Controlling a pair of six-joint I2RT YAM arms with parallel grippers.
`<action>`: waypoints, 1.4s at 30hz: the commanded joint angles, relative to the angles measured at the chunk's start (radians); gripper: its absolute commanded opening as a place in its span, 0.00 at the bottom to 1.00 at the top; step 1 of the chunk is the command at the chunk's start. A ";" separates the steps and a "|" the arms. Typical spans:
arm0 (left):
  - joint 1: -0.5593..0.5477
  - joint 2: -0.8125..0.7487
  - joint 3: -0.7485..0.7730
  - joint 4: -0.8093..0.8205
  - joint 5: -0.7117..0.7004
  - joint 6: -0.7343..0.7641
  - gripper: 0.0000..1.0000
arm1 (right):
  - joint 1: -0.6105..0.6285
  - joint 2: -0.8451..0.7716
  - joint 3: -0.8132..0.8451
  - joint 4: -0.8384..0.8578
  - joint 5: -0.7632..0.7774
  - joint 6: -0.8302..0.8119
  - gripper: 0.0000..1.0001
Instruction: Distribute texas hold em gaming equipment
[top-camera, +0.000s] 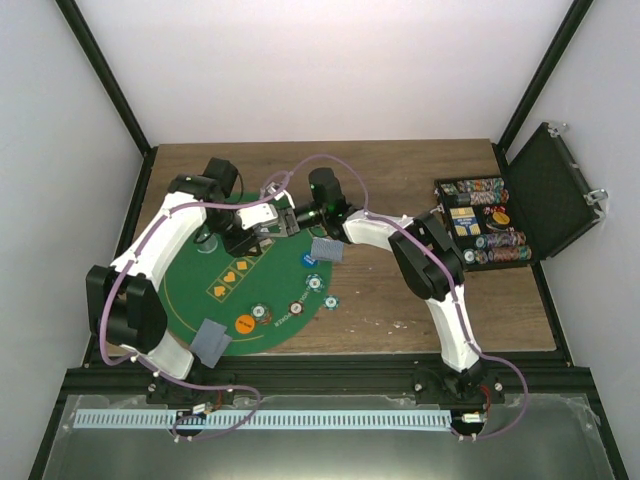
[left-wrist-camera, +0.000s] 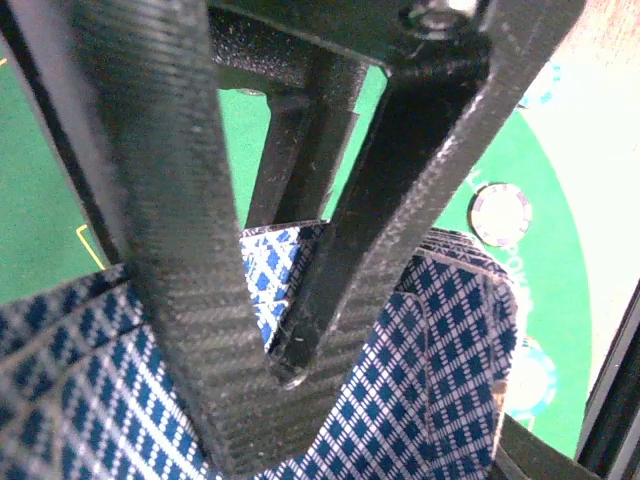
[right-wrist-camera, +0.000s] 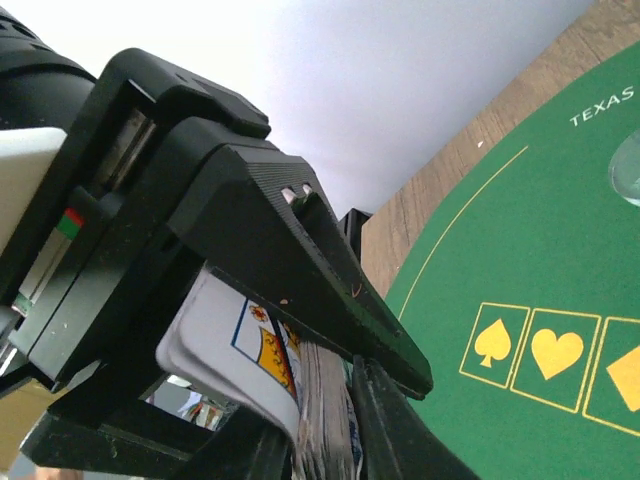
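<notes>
1. One deck of cards (left-wrist-camera: 430, 380), blue-and-white diamond backs showing, was held above the green mat (top-camera: 195, 290) where the two claws met. The right wrist view showed its stacked edges and a white picture-card face.
2. The left claw (left-wrist-camera: 285, 365) was clamped on that deck, its black fingers narrowing to a point over the card backs.
3. The right claw (top-camera: 289, 216) came at the deck from the right, tips close to the left claw. Whether its jaws were apart or together could not be told.
4. Two other card piles lay back-up: one pile (top-camera: 327, 250) at the mat's right edge, another pile (top-camera: 211, 342) at its near-left edge.
5. Several loose chips (top-camera: 298, 308) were scattered along the mat's near-right curve, an orange chip (top-camera: 244, 323) among them.
6. On the right of the wooden worktop (top-camera: 420, 320), well apart from the mat, stood the black case (top-camera: 545, 195), lid open, with rows of chips (top-camera: 495, 250) inside.
</notes>
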 joint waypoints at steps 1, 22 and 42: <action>-0.008 0.000 0.010 0.034 0.024 0.023 0.52 | 0.009 -0.004 0.025 -0.002 -0.026 0.014 0.10; 0.111 -0.040 0.183 -0.178 0.295 0.110 1.00 | -0.079 -0.177 -0.032 -0.359 0.075 -0.350 0.01; 0.038 0.023 0.227 -0.226 0.428 0.099 0.71 | -0.036 -0.436 -0.078 -0.716 0.203 -0.971 0.01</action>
